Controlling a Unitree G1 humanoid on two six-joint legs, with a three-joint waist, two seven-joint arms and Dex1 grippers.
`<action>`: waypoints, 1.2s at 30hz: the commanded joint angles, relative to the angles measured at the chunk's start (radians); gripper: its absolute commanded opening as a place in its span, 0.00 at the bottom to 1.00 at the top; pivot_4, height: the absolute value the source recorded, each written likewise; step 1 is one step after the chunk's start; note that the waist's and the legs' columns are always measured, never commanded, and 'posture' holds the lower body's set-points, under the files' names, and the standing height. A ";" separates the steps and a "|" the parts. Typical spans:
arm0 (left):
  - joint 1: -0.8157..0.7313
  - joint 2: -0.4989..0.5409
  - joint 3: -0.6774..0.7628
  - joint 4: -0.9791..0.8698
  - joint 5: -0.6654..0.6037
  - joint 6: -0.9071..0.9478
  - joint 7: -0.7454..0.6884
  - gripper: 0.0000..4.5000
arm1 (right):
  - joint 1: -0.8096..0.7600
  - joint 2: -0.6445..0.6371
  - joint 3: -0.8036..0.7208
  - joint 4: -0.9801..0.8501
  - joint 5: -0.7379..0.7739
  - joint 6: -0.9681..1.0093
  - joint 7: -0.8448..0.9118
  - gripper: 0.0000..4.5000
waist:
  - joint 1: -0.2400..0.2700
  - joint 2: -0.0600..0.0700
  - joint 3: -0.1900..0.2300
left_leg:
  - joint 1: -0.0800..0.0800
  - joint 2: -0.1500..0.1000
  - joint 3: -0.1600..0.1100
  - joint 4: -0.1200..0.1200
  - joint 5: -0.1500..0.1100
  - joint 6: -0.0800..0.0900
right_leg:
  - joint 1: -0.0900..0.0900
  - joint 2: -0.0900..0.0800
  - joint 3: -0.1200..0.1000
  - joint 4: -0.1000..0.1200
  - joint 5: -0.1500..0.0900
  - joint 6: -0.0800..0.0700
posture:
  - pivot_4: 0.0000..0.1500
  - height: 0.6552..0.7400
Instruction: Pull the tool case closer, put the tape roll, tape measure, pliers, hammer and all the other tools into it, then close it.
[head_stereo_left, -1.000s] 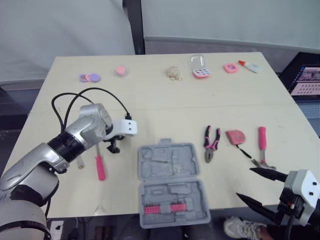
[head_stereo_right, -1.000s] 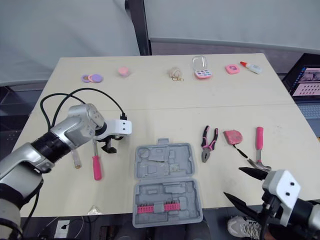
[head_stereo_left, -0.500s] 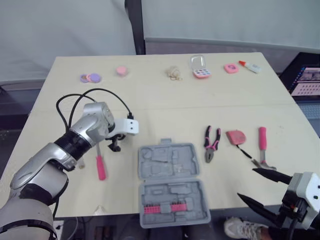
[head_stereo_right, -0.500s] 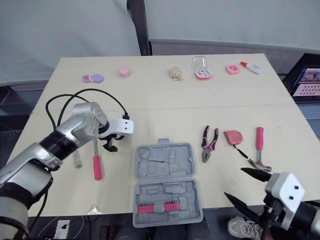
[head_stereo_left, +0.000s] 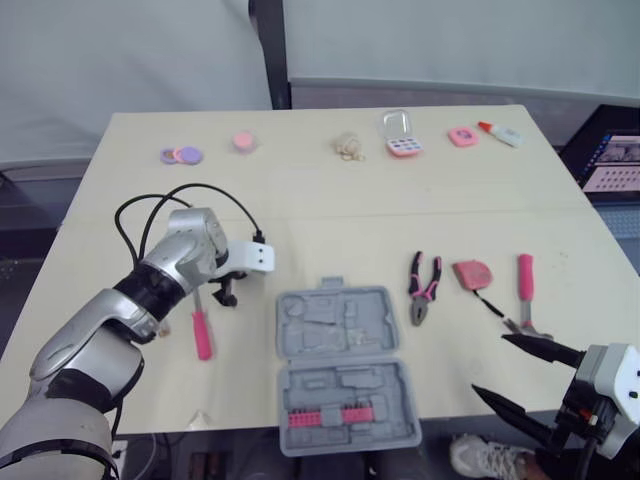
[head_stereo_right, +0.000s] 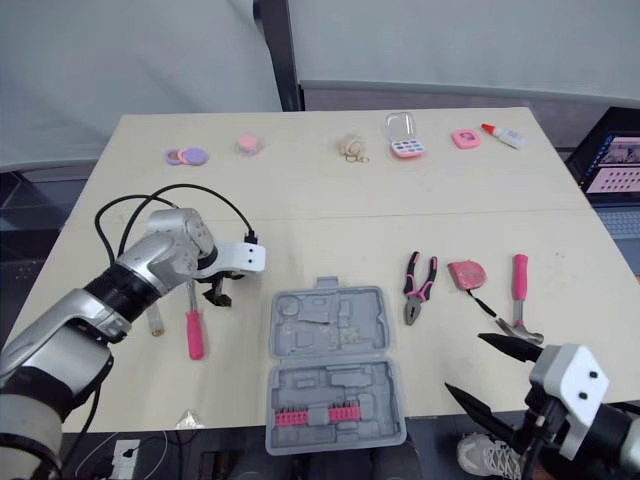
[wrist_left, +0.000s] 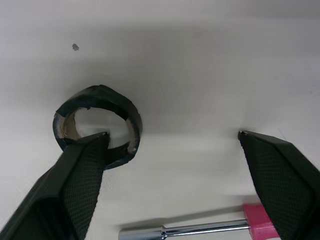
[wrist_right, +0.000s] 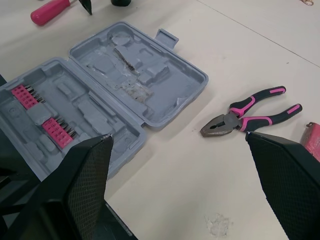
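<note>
The grey tool case (head_stereo_left: 340, 370) lies open near the table's front edge, with pink bits in its near half. My left gripper (head_stereo_left: 228, 292) hangs open just left of the case, over the black tape roll (wrist_left: 97, 125). One finger (wrist_left: 80, 170) has its tip at the roll's rim. A pink-handled screwdriver (head_stereo_left: 202, 335) lies beside it. Right of the case lie the pliers (head_stereo_left: 423, 285), the pink tape measure (head_stereo_left: 472, 273) and the hammer (head_stereo_left: 525, 290). My right gripper (head_stereo_left: 490, 365) is open and empty at the front right, near the table edge.
Along the far edge lie purple and pink discs (head_stereo_left: 180, 155), a pink lump (head_stereo_left: 242, 141), rubber bands (head_stereo_left: 348, 147), a clear box (head_stereo_left: 400, 135), a pink piece (head_stereo_left: 461, 136) and a glue bottle (head_stereo_left: 500, 131). A small metal part (head_stereo_left: 160, 322) lies left of the screwdriver.
My left forearm has shifted slightly while its gripper stays over the tape roll. The right gripper has sunk a little. The tools have not moved.
</note>
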 joint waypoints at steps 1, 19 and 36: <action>0.000 -0.003 0.029 0.016 0.025 -0.011 -0.009 0.59 | 0.007 0.012 -0.006 -0.022 0.001 -0.009 -0.020 1.00 | -0.002 0.000 0.000 | 0.000 0.000 0.000 0.000 0.000 0.000 | 0.000 0.000 0.000 0.000 0.000 0.000 | 1.00 1.00; 0.034 0.045 0.130 -0.162 0.009 0.121 -0.132 0.01 | 0.040 0.022 -0.044 -0.036 0.012 -0.011 -0.020 1.00 | -0.002 0.000 0.000 | 0.000 0.000 0.000 0.000 0.000 0.000 | -0.001 0.000 0.000 0.002 0.000 0.000 | 1.00 1.00; -0.002 0.065 0.088 -0.666 -0.206 0.763 -0.234 0.01 | 0.059 0.006 -0.088 -0.029 0.033 -0.005 0.000 1.00 | -0.001 0.000 0.000 | 0.000 0.000 -0.001 0.001 0.000 0.000 | -0.001 0.000 0.002 0.004 0.000 0.000 | 1.00 1.00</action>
